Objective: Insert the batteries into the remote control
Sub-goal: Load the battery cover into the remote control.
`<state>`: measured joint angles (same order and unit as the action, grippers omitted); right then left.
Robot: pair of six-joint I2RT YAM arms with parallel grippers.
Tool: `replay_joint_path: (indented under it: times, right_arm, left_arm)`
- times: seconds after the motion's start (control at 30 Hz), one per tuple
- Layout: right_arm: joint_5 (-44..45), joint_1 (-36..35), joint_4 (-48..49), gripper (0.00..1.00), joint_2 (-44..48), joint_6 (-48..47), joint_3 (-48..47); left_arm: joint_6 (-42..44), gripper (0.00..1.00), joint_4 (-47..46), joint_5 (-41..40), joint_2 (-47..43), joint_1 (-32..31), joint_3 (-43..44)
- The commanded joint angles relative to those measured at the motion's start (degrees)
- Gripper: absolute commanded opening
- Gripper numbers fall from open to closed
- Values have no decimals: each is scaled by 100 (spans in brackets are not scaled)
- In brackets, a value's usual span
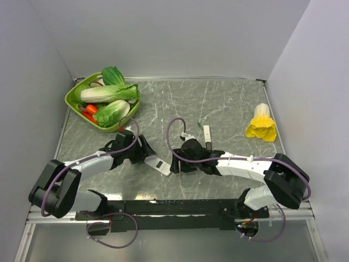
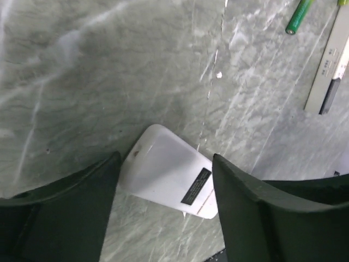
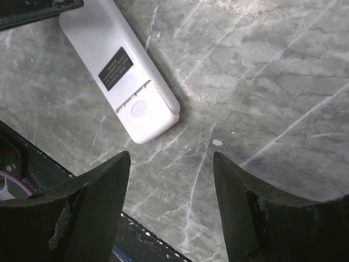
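The remote control [image 1: 158, 164] lies on the marble table with its white back up, between my two grippers. In the left wrist view the remote [image 2: 163, 169] shows a dark label, and my left gripper [image 2: 166, 158] is open with a finger on each side of it, close to its edges. My left gripper also shows in the top view [image 1: 145, 152]. My right gripper [image 3: 172, 158] is open and empty over bare table, with the remote [image 3: 122, 71] just beyond its left finger. In the top view my right gripper [image 1: 178, 162] is next to the remote's right end. No orange-red batteries are in view.
A narrow white-and-black bar [image 1: 208, 137] and a small green piece [image 1: 200, 126] lie behind the right gripper; both also show in the left wrist view, the bar [image 2: 331, 63] and the green piece [image 2: 299, 16]. A green basket [image 1: 74, 102] of vegetables stands at the back left. A yellow vegetable [image 1: 262, 123] lies at the right.
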<state>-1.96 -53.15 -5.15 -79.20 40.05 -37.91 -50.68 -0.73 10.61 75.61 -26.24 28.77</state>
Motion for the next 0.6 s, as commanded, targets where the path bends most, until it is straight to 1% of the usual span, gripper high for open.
replay_joint_path:
  times: [0.0, 0.07, 0.1, 0.27, 0.47, 0.57]
  right_arm:
    - [55, 76, 154, 70, 185, 143, 65]
    - [55, 103, 146, 69, 238, 134, 73]
    - [64, 103, 128, 69, 238, 117, 82]
    - [117, 146, 58, 67, 247, 64, 65]
    - [152, 234, -74, 63, 221, -59, 56]
    - [169, 357, -127, 57, 203, -155, 47]
  left_arm:
    - [-293, 69, -340, 459, 24, -57, -319]
    - [-425, 64, -384, 486, -29, -83, -548]
    - [-556, 63, -462, 503, -125, -118, -714]
    - [-829, 59, -498, 477, -433, -302, -1014]
    - [-1102, 57, -401, 319, -793, -751, -1084]
    - [-1251, 56, -419, 249, -846, -988, -1084]
